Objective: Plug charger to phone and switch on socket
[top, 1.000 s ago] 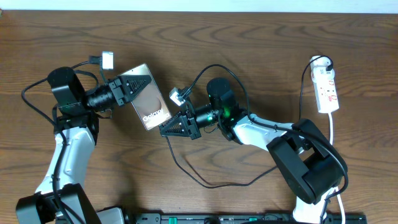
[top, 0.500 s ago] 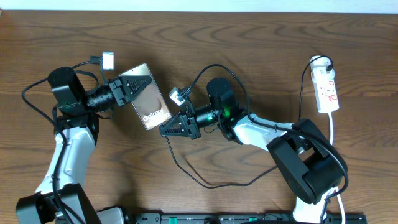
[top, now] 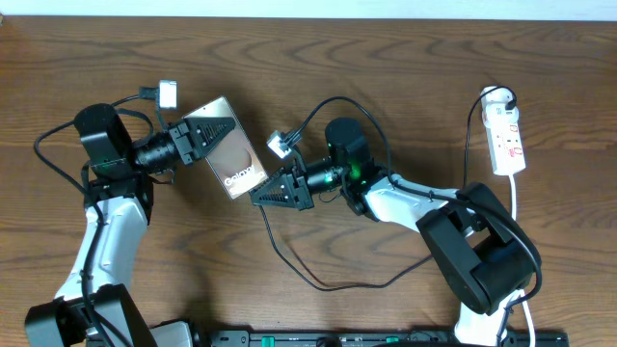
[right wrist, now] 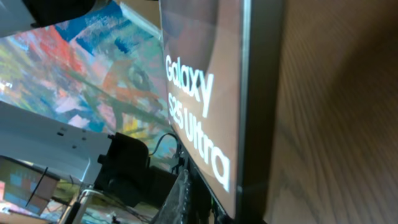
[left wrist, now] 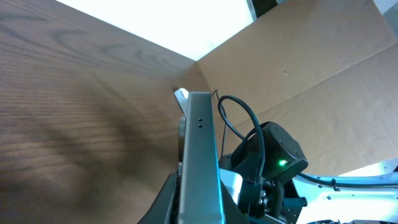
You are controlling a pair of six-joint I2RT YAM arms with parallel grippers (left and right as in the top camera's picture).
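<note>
The phone (top: pixel 229 154), a brown glossy slab with white lettering, is held tilted above the table, and my left gripper (top: pixel 212 135) is shut on its upper end. In the left wrist view its thin metal edge (left wrist: pixel 200 143) runs up between my fingers (left wrist: pixel 171 199). My right gripper (top: pixel 256 196) sits at the phone's lower end. The right wrist view shows the lettered end (right wrist: pixel 205 93) very close, with one dark finger (right wrist: pixel 181 198) below it. The charger cable (top: pixel 289 265) trails from under the right gripper and loops across the table; its plug tip is hidden. The socket (top: pixel 507 140) lies far right.
A white cord (top: pixel 517 207) runs from the socket toward the front edge. A black rail (top: pixel 366 339) lines the table front. The right arm's base (top: pixel 477 260) stands at the front right. A cardboard panel (left wrist: pixel 298 62) rises behind the table in the left wrist view.
My right gripper and wrist have shifted slightly to the right, along with the phone's lower end. The left arm has not moved.
</note>
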